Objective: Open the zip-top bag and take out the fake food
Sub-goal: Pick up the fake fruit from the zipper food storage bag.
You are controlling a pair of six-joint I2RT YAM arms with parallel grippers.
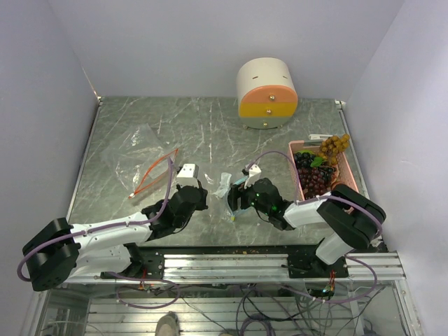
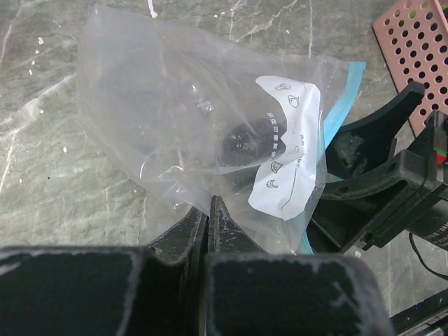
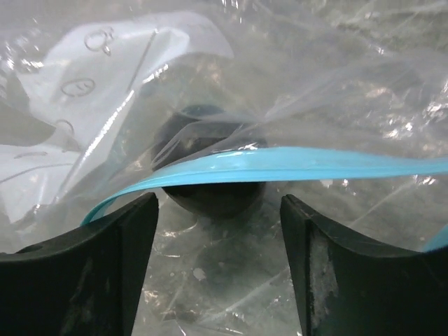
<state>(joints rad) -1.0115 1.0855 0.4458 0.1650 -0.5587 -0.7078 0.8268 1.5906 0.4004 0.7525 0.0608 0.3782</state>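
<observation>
Clear plastic bag (image 2: 196, 119) with a blue zip strip (image 3: 294, 164) lies on the grey table (image 1: 210, 126), low in the centre of the overhead view, between the two arms. The left gripper (image 2: 208, 224) has its fingers pressed together on the bag's near edge, at the bottom centre of its own camera view, pinching the film. The right gripper (image 3: 218, 210) stands with its fingers spread, the blue strip running across in front of both, and neither is seen touching it; it holds nothing. One dark rounded piece (image 3: 210, 199) shows through the film just behind the strip, so the bag is not emptied. The zip is parted: the strip bows across the right wrist view, and the mouth is open. At the right of the overhead view a pink basket (image 1: 302, 145) holds a purple grape bunch (image 1: 311, 178) and a tan grape bunch (image 1: 334, 145), fake food that is outside any bag. A second clear bag with an orange zip (image 1: 140, 157) lies flat at the centre left and appears empty. Assessment: the task is partly done. The blue-zip bag is open; outstanding is the removal of the dark piece, and reaching in for it looks to be the step in hand.
</observation>
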